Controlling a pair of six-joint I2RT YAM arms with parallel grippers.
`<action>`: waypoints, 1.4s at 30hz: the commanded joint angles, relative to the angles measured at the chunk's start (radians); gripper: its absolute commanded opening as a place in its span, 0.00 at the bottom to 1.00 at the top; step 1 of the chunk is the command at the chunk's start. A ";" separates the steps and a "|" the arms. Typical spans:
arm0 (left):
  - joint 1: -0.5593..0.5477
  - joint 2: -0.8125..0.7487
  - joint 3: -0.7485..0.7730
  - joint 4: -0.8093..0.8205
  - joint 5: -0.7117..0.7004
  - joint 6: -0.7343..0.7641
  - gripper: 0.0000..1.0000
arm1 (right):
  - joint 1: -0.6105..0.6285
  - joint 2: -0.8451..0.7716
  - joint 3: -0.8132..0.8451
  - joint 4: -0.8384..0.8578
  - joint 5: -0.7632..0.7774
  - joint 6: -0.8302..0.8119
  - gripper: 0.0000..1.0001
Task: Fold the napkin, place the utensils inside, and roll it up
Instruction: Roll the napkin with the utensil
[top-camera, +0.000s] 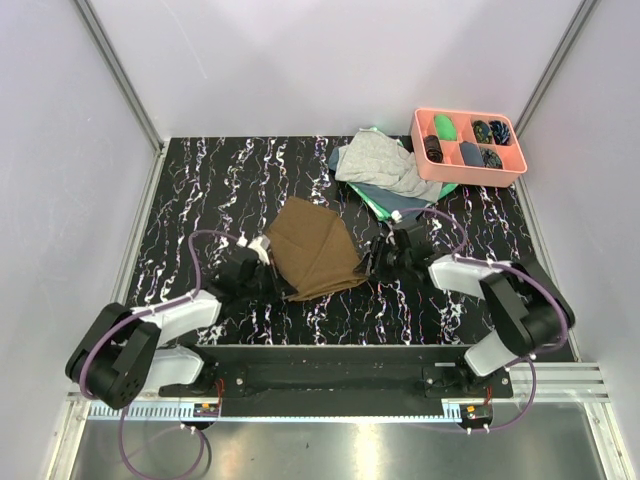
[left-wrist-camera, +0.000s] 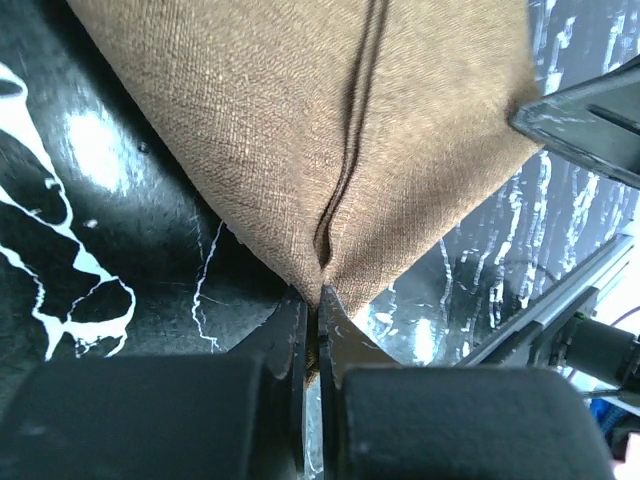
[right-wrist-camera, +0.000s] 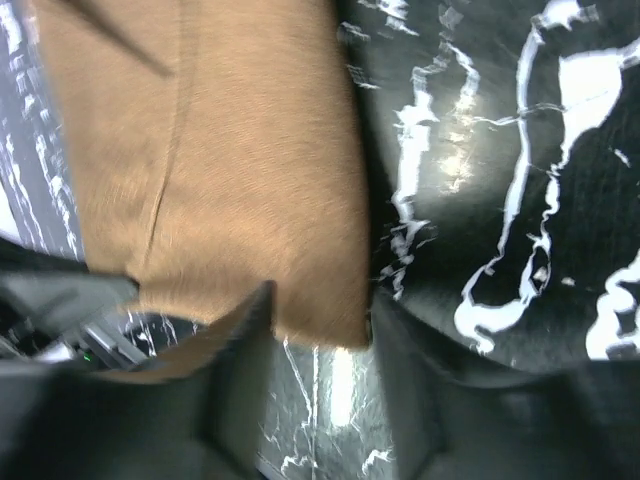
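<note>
At the bottom centre of the left wrist view, the left hand (left-wrist-camera: 318, 300) is pinching a corner of the brown napkin (left-wrist-camera: 330, 130). Its two dark fingers (left-wrist-camera: 285, 340) are pressed together on the cloth, and a dark crease is running up the fabric from the pinch. Toward the lower middle of the right wrist view, the right hand (right-wrist-camera: 322, 300) is standing spread, with one finger on each side of the napkin's near corner. The cloth's edge is lying in the gap between them; whether either finger is touching the fabric is not clear through the blur.

Seen from above, the napkin is lying at the centre of the black, white-veined worktop (top-camera: 200, 190). It is showing as a slanted four-sided shape with a fold line along its length, the left hand at its lower left edge and the right hand at its lower right corner. Both arms are reaching in from the bottom corners of the frame.

At the upper right, a grey cloth (top-camera: 385, 165) is sitting crumpled on top of a green cloth (top-camera: 378, 203), well apart from the napkin. A pink compartment tray (top-camera: 475, 177) is resting just beside them, holding small dark items and one green one.
</note>
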 joint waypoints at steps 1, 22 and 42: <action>0.083 -0.070 0.066 -0.067 0.097 0.064 0.00 | 0.026 -0.153 0.000 -0.018 0.034 -0.191 0.60; 0.328 -0.102 0.169 -0.386 0.429 0.261 0.00 | 0.652 0.045 0.281 0.094 0.505 -0.823 0.94; 0.414 -0.116 0.189 -0.460 0.475 0.319 0.00 | 0.788 0.260 0.309 0.206 0.832 -0.939 0.86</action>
